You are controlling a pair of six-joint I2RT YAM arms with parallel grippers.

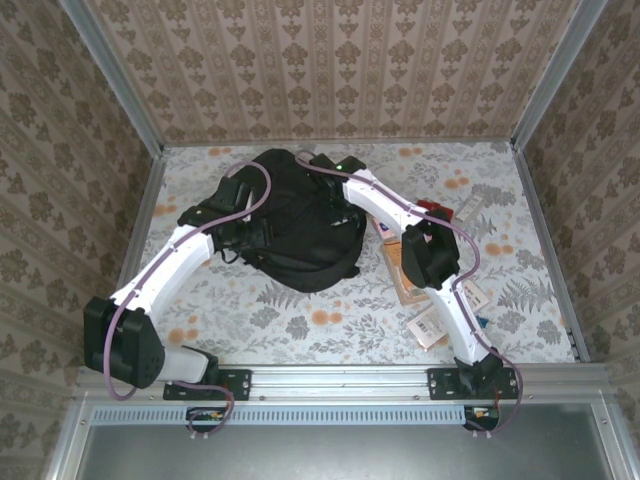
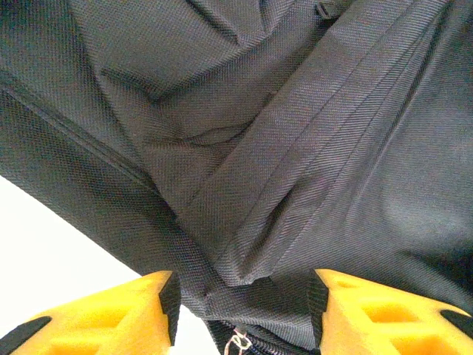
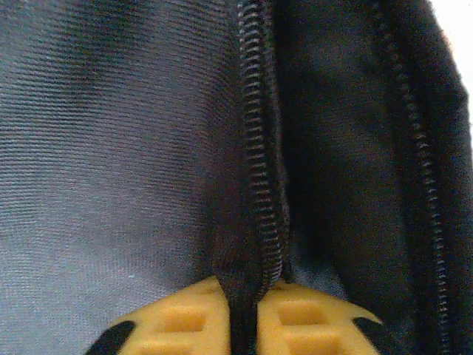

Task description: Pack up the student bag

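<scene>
The student bag (image 1: 305,230), a big black fabric backpack, lies on the floral table at centre back. My left gripper (image 1: 255,232) is at the bag's left side. In the left wrist view its yellow fingers (image 2: 133,310) stand half apart, and the bag's cloth (image 2: 244,222) shows ungripped in the gap between the pads. My right gripper (image 1: 318,165) is at the bag's right side. In the right wrist view my right gripper (image 3: 255,296) is shut, pinching the bag's zipper band (image 3: 259,163).
To the right of the bag, partly under my right arm, lie a brown notebook (image 1: 405,280), a red item (image 1: 435,210) and tagged cards (image 1: 430,325). Patterned walls close in the table on three sides. A metal rail (image 1: 340,378) runs along the near edge.
</scene>
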